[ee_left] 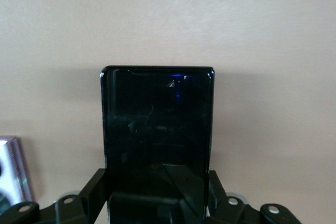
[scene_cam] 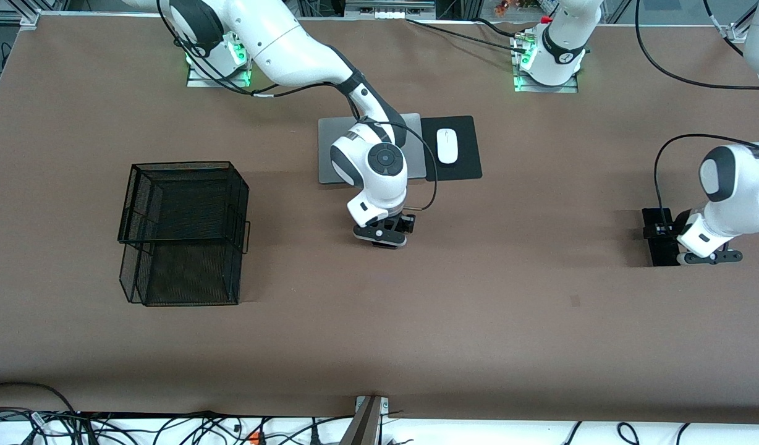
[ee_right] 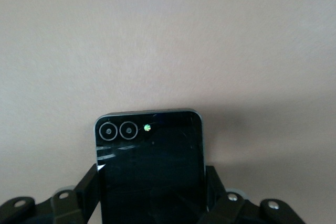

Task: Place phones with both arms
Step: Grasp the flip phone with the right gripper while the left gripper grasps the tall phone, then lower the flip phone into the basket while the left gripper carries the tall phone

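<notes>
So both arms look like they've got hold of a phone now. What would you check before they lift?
1. Left tool shut on the long black phone: ok.
2. Right tool shut on the flip phone: ok.
3. Both phones sit straight between the fingers: ok.
4. Wire basket stands apart from both arms, toward the right arm's end: ok.
5. White-lilac phone beside the long one, apart from the left tool: ok.
6. Laptop and mouse away from both tools: ok.
</notes>
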Available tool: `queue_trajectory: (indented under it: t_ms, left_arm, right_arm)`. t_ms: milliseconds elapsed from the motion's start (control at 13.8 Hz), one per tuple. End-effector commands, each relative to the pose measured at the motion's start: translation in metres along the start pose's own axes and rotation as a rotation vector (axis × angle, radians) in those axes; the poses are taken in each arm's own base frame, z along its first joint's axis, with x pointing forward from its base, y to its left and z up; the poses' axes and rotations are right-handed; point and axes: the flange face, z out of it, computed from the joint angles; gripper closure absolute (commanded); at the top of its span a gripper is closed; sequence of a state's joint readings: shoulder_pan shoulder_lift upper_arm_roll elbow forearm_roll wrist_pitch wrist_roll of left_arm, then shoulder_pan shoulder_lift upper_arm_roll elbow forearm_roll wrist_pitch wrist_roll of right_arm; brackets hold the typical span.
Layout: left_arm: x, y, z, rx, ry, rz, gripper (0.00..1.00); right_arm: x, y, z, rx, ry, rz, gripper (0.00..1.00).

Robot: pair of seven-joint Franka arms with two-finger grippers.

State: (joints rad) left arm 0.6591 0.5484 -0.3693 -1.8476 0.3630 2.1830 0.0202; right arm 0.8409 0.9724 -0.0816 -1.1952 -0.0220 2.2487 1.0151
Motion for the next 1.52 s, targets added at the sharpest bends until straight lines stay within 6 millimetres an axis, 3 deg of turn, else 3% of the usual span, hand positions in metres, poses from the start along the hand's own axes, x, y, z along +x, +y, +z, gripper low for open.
queue_trajectory:
  t_ms: [0,218,363,580,725,870,1015,1160,1305,1451]
  left_arm:
    - [0.011,0.017,-0.070,-0.052,-0.062,0.000,0.65]
    - [0.017,0.059,-0.119,-0.157,-0.112,0.021,0.67]
    - [0.020,0.095,-0.141,-0.180,-0.102,0.080,0.69]
    - [0.018,0.180,-0.158,-0.184,-0.093,0.214,0.79]
    - [0.015,0.249,-0.162,-0.166,-0.097,0.229,0.80]
    - [0.008,0.330,-0.138,-0.153,-0.144,0.187,0.80]
    - [0.004,0.415,-0.131,-0.158,-0.115,0.130,0.77]
    - [-0.001,0.473,-0.113,-0.205,-0.077,0.118,0.76]
    - [-0.013,0.526,-0.092,-0.249,-0.025,0.169,0.76]
    - [-0.025,0.564,-0.072,-0.239,0.019,0.161,0.76]
  right_arm:
    - [0.023,0.009,-0.085,-0.021,-0.019,-0.013,1.00]
    - [0.049,0.033,-0.164,-0.059,-0.063,-0.050,1.00]
    - [0.070,0.063,-0.205,-0.072,-0.105,-0.092,1.00]
    - [0.117,0.131,-0.254,-0.060,-0.167,-0.216,1.00]
    - [0.143,0.188,-0.267,-0.103,-0.206,-0.278,1.00]
    - [0.161,0.252,-0.274,-0.119,-0.220,-0.332,1.00]
    - [0.176,0.317,-0.275,-0.107,-0.230,-0.367,1.00]
    - [0.182,0.389,-0.264,-0.055,-0.241,-0.381,1.00]
    - [0.175,0.446,-0.249,-0.022,-0.226,-0.388,1.00]
    - [0.162,0.496,-0.227,0.009,-0.216,-0.390,1.00]
